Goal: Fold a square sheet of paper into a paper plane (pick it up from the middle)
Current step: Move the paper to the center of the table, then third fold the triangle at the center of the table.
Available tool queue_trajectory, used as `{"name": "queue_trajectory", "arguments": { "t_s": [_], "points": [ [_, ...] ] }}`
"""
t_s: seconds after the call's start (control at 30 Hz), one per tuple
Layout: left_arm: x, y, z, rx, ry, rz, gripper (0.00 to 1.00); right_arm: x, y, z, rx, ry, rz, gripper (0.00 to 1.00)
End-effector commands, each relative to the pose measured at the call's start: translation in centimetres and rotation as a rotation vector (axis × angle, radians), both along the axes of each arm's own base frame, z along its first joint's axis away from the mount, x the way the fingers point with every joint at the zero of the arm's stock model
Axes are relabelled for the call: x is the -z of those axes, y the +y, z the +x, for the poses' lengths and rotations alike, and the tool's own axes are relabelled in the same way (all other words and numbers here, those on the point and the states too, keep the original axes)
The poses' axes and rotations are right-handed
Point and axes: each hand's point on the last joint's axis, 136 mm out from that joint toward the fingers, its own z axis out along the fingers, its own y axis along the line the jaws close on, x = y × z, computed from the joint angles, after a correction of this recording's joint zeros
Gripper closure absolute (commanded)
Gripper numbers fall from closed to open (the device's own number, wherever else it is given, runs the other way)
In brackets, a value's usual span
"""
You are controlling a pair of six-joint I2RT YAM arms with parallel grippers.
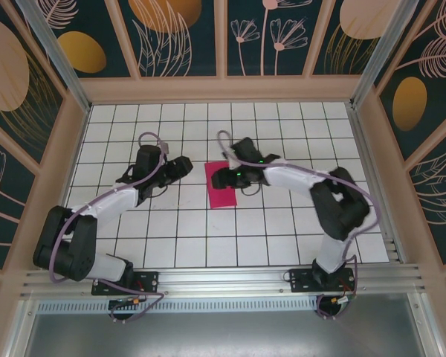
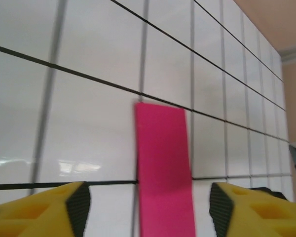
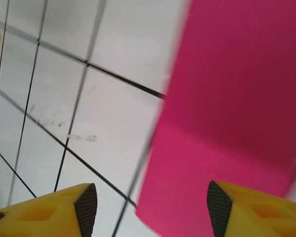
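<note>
The square sheet of paper (image 1: pixel 224 193) is magenta-pink and lies flat on the white tiled floor, folded into a narrow rectangle about one tile wide. No paper plane is in view. My left gripper (image 1: pixel 187 166) hovers just left of the sheet's far end. In the left wrist view it (image 2: pixel 150 210) is open, and the paper strip (image 2: pixel 164 163) runs up between its yellow fingers without touching them. My right gripper (image 1: pixel 210 176) sits over the middle of the sheet. It (image 3: pixel 150 210) is open too, with the paper (image 3: pixel 237 113) lying below and to the right, untouched.
The tiled floor (image 1: pixel 282 223) is walled by a wooden frame (image 1: pixel 223 89) at the back and sides. A metal rail (image 1: pixel 223 279) runs along the near edge by the arm bases. The two grippers are close together, about one tile apart.
</note>
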Motion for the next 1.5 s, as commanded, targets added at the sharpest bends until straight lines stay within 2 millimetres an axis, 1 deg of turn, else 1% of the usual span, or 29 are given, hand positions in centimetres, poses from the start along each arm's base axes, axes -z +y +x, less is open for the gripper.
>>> {"name": "queue_trajectory", "arguments": {
  "t_s": [0.0,0.07,0.17,0.27,0.33,0.4,0.43,0.47,0.63,0.77,0.87,0.97,1.13,1.3,1.47],
  "points": [
    [-1.2,-4.3,-0.8,0.152,-0.029,-0.107,0.42,-0.7,-3.6,1.5,0.274,0.058,0.085,0.34],
    [-1.0,-6.2,-1.1,0.201,-0.02,-0.119,0.48,-0.4,-4.9,1.0,0.321,0.088,0.109,0.33],
    [0.1,-8.3,-1.4,0.241,0.009,-0.122,0.57,0.1,-5.2,0.0,0.324,0.119,0.121,0.33],
    [1.7,-9.4,-1.3,0.251,0.053,-0.113,0.64,0.8,-5.5,-0.4,0.331,0.14,0.099,0.35],
    [2.9,-9.6,-1.3,0.244,0.085,-0.092,0.66,1.1,-5.8,-0.5,0.344,0.144,0.087,0.35],
    [4.3,-9.4,-1.3,0.229,0.123,-0.053,0.68,1.3,-5.9,-0.6,0.348,0.149,0.084,0.36],
    [5.5,-9.1,-1.3,0.216,0.15,-0.025,0.69,1.6,-5.9,-0.7,0.35,0.155,0.079,0.36],
    [6.2,-8.9,-1.3,0.209,0.167,-0.008,0.69,1.7,-6.0,-0.7,0.354,0.159,0.078,0.37],
    [8.3,-8.7,-1.6,0.205,0.211,0.027,0.73,2.5,-6.0,-0.8,0.37,0.184,0.077,0.41],
    [9.2,-8.5,-1.5,0.194,0.228,0.049,0.77,3.3,-5.4,-1.4,0.358,0.208,0.058,0.45],
    [10.0,-8.0,-1.6,0.182,0.248,0.075,0.78,4.0,-4.9,-1.8,0.346,0.225,0.046,0.47],
    [10.9,-7.6,-1.8,0.167,0.274,0.104,0.79,4.5,-4.6,-2.2,0.339,0.24,0.037,0.47],
    [12.2,-6.6,-2.3,0.139,0.309,0.148,0.81,4.8,-3.9,-2.8,0.308,0.259,0.047,0.47],
    [12.7,-6.3,-2.5,0.126,0.326,0.158,0.82,4.8,-3.5,-3.3,0.284,0.28,0.068,0.49],
    [12.7,-6.3,-2.5,0.124,0.327,0.161,0.82,5.1,-3.2,-3.6,0.268,0.3,0.079,0.51]
  ]
}}
